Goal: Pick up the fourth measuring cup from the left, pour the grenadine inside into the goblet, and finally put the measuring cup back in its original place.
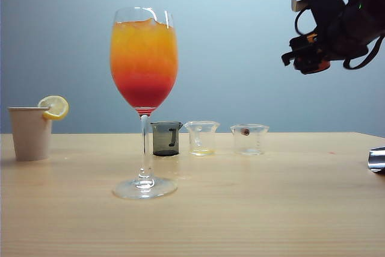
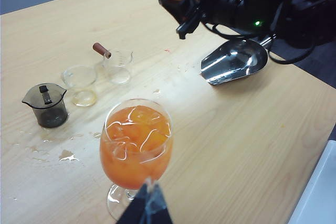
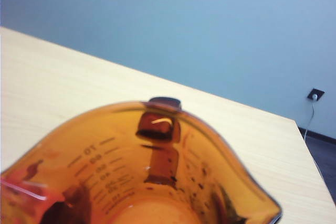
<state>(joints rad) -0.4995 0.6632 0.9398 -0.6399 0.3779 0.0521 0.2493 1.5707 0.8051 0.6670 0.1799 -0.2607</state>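
A beige paper cup with a lemon slice stands at the left of the worktop; the goblet, layered orange over red, rises beside it. Behind stand a smoky grey cup and two clear cups. The left gripper hovers just before the goblet, its jaws shut on nothing. High at the right, the right gripper has its jaws clasped around the fourth measuring cup, red-brown and held well above the worktop. A metal scoop lies nearby.
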